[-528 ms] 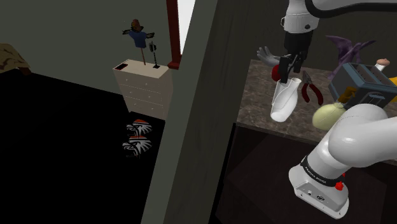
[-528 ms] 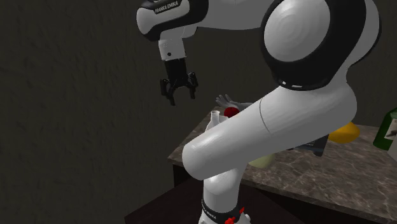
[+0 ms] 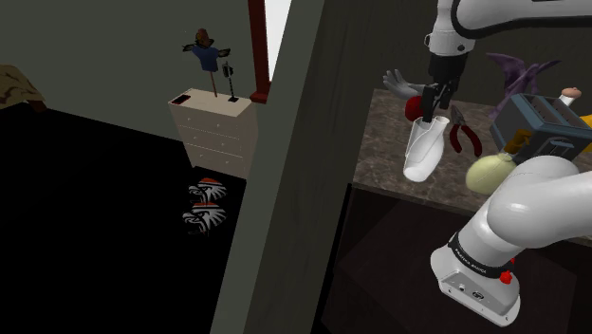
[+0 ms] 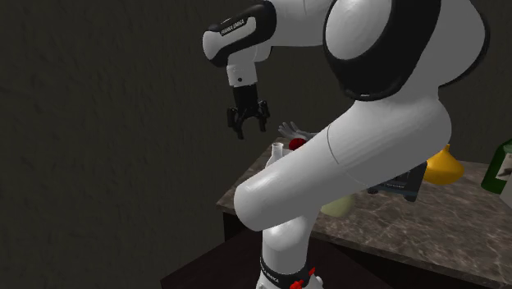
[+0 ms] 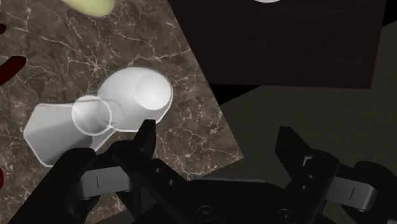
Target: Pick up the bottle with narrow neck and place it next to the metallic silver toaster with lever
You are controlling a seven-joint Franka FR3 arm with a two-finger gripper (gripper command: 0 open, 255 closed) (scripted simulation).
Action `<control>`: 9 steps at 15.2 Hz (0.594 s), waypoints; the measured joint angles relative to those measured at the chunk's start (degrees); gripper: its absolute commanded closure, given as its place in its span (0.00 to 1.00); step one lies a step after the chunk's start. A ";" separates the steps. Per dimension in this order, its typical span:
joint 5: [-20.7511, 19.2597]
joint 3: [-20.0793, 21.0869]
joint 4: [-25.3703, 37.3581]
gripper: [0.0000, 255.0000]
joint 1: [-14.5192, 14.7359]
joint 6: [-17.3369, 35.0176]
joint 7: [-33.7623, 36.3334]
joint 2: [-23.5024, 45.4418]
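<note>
A white bottle with a narrow neck (image 3: 422,152) stands upright near the edge of the dark marbled counter (image 3: 384,142). My black gripper (image 3: 436,99) hangs open just above its neck. From the second exterior view the gripper (image 4: 248,123) sits a little above and to the left of the bottle's mouth (image 4: 278,151). In the wrist view the bottle (image 5: 137,95) lies just beyond one finger (image 5: 146,133), outside the gap of the gripper (image 5: 217,137). The grey-blue toaster (image 3: 536,119) stands further along the counter, partly behind my arm.
Red-handled pliers (image 3: 463,139), a pale yellow egg shape (image 3: 489,174) and a purple winged figure crowd the counter between bottle and toaster; a grey hand-like figure lies behind the bottle. A green bottle (image 4: 500,168) stands far right. The counter edge drops off beside the bottle.
The gripper has come down and moved closer to the bottle's neck, shifting right in the second exterior view. It stays open. The bottle has not moved.
</note>
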 measured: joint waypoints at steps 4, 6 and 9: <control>-3.17 -5.85 -0.01 0.00 -1.56 5.28 -5.17 4.01; -4.30 -8.75 0.48 0.00 -2.07 8.25 -7.67 6.85; -5.36 -12.69 2.04 0.00 -2.66 11.29 -11.48 10.51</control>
